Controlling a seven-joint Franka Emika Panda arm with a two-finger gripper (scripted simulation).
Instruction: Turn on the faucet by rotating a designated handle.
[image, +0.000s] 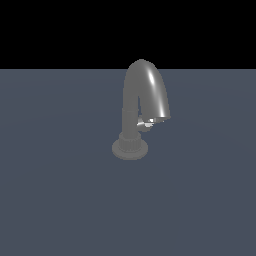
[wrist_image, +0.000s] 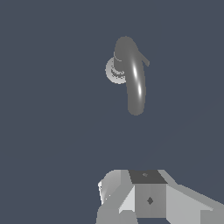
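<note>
Bare sim scene, no real room: flat slate-blue floor (image: 60, 200), black void backdrop (image: 60, 30), untextured grey faucet (image: 142, 100) standing alone mid-surface.

Exterior view: low, roughly level, nearly front-on to the dull grey metal gooseneck faucet (image: 142, 107), mid distance, flat slate-blue floor (image: 60, 200) below a black backdrop. Wrist view: looks steeply down from well above the same faucet (wrist_image: 131, 76); pale grey gripper body (wrist_image: 148, 197) at frame edge, fingers probably out of frame. Both share faucet and floor.
</note>
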